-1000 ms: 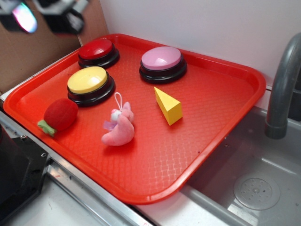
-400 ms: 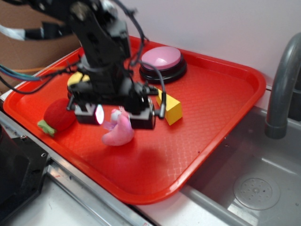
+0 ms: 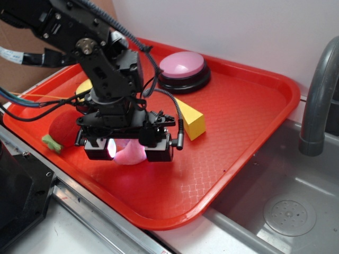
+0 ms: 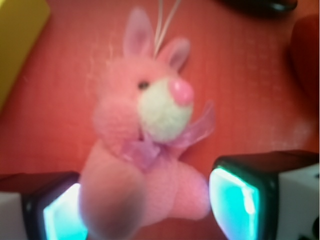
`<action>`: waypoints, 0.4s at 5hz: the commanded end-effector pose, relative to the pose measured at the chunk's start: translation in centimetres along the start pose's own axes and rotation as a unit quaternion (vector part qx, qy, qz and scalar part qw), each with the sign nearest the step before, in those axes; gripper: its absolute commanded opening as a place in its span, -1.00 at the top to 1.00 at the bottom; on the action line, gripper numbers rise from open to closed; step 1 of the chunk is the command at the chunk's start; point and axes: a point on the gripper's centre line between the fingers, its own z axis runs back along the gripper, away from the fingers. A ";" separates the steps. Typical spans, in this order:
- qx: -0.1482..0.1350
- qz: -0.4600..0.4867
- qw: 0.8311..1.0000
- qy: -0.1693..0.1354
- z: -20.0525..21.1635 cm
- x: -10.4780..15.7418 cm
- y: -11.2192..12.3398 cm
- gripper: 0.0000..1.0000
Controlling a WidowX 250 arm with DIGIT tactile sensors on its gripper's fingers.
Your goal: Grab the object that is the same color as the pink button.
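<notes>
1. Bunny [image 4: 150,155]: pink plush, lying on the red tray [image 3: 254,106], near the cheese wedge [image 3: 192,123].
2. Gripper [image 3: 128,150]: fingers spread, one either side of the bunny's lower body; contact cannot be told.
3. Pink button [image 3: 183,64]: matching colour, at the tray's rear.
4. Status: approach judged done; closing and lifting outstanding.

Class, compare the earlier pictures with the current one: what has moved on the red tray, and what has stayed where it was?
The black robot gripper came in from the upper left and lowered over the small pink plush rabbit; its open jaws now straddle the toy, not yet closed. The rabbit, light pink dome button, yellow cheese wedge, red plush strawberry and red plastic tray stayed put.
</notes>
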 end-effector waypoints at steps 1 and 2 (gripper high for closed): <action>-0.029 -0.005 1.000 -0.001 0.1 1.3 0.2 1.00; -0.054 -0.056 0.997 0.011 0.8 1.9 0.1 1.00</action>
